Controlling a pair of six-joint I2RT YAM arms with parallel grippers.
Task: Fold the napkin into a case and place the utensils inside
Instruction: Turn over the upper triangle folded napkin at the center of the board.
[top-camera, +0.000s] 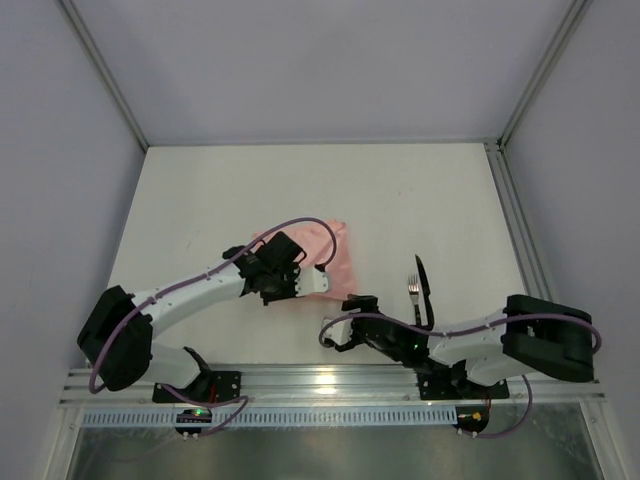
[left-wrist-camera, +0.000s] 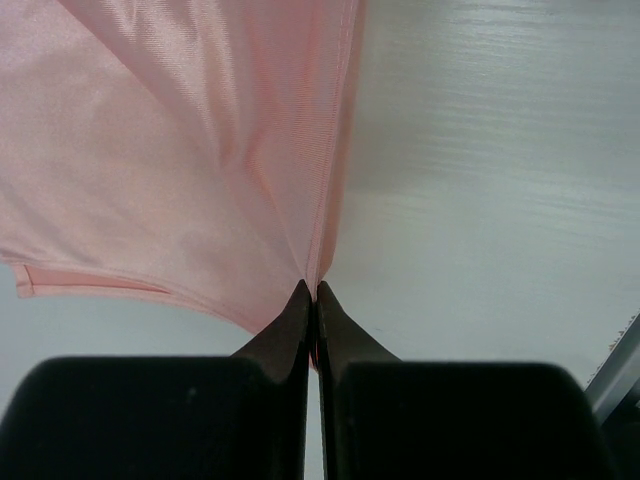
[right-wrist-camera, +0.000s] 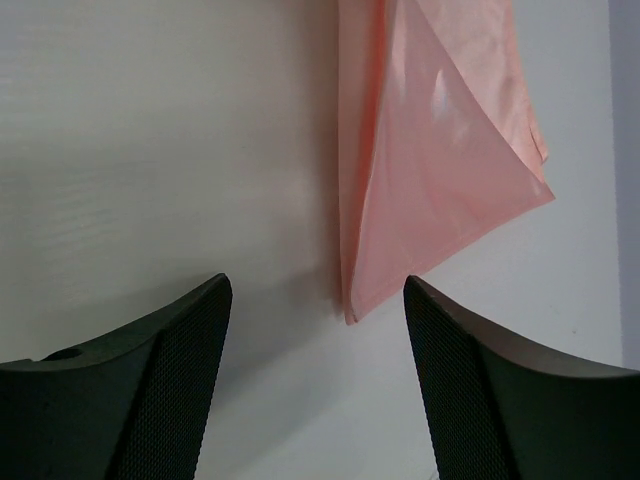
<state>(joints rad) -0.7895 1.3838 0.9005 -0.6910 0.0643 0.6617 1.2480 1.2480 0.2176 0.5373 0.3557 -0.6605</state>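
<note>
1. The table (top-camera: 200, 200) carries the napkin (top-camera: 332, 248) near its middle, with both arms reaching in from the napkin's near side.
2. The napkin is partly folded. The right wrist view shows stacked layers with a triangular flap (right-wrist-camera: 440, 190), and it is not yet a narrow pouch. So the folding step appears to be in hand, with the case unfinished.
3. The left gripper (left-wrist-camera: 312, 296) sits at the napkin's near edge. Its fingers are pressed together and pinch a hemmed fold of the cloth, which fans away from the tips.
4. The right gripper (right-wrist-camera: 315, 300) is just short of the napkin's near corner. Its fingers are spread wide with nothing between them, and they do not touch the cloth.
5. The next move likely calls for the left gripper to let go of its pinched edge. The right gripper would pin or take that corner so the layers stay aligned.
6. The utensils (top-camera: 420, 292) lie side by side to the right of the napkin, apart from it and untouched.
</note>
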